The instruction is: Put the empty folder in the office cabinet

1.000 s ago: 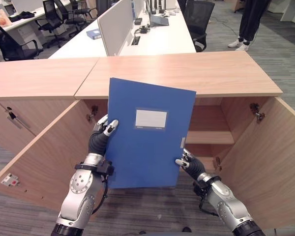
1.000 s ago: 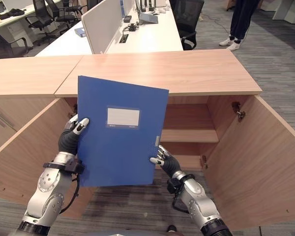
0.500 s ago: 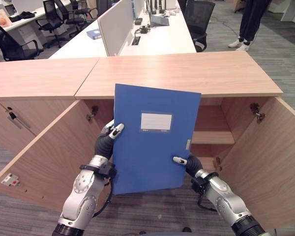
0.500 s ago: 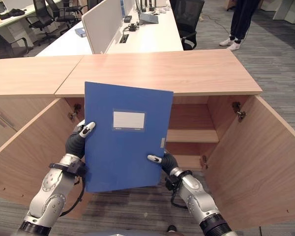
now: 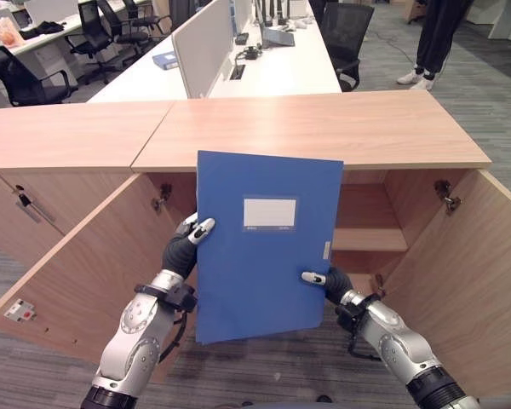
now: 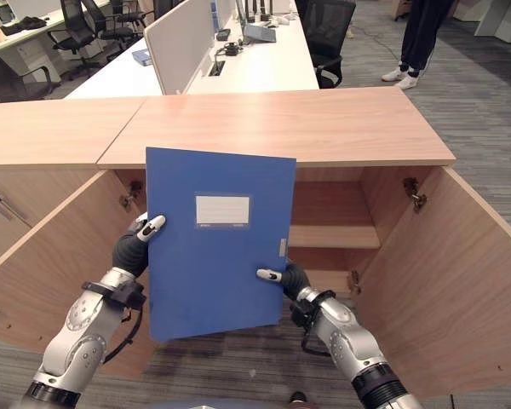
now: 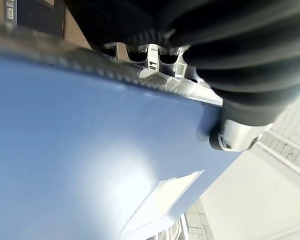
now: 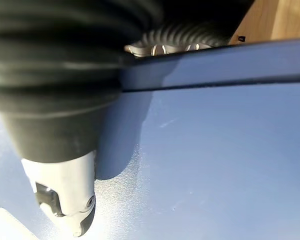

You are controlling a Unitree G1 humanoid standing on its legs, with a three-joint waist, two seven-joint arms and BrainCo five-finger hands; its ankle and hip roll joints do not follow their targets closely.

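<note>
Straightened since a second ago, the blue folder [image 5: 266, 243] now stands nearly upright between my hands

My left hand [image 5: 184, 250] pinches its left edge, thumb on the front; my right hand [image 5: 334, 284] braces the lower right edge. Beyond my fingers stands the open office cabinet [image 5: 370, 223], shelf [image 5: 368, 239] bare

Folder [image 5: 264, 247]: plain blue, pale grey-white label [image 5: 269, 212] on front. Cabinet [image 5: 324, 128]: light wood grain, top, doors and inside shelf alike. Left hand [image 5: 186, 247] and right hand [image 5: 330, 282]: dark ribbed covers, silver fingers, pale tips with small dark marks. Floor [image 5: 485, 77]: grey striped carpet. Far desks [image 5: 281, 64]: white tops, pale grey divider [image 5: 203, 43]. Office chairs [image 5: 349, 34]: black. Far right, person [image 5: 430, 38]: dark trousers, white shoes.
</note>
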